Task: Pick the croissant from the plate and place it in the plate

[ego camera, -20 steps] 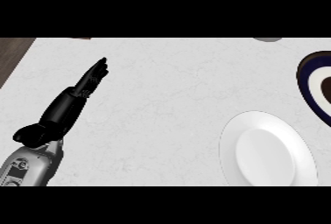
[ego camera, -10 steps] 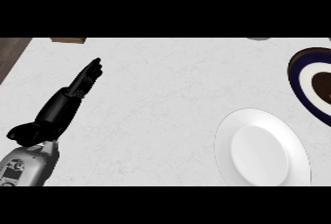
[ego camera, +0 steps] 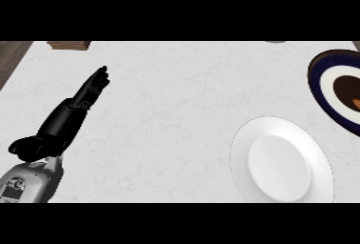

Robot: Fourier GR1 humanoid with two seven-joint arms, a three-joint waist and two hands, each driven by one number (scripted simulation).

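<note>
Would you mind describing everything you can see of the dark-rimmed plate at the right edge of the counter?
The dark-rimmed plate lies flat on the white counter at the view's right edge, which cuts it off, so only its left part shows. It has a dark navy outer band, a white ring inside that, and a dark brown centre. A small orange-brown piece, possibly the croissant, shows at the very edge. It looks glazed. Neither hand touches it; the plain white plate lies close below it.

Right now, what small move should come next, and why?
Probably bring the right hand, not in view, toward the dark-rimmed plate at the right edge, where a sliver of the croissant shows. The white plate holds nothing, and the left hand rests open far from both.
</note>
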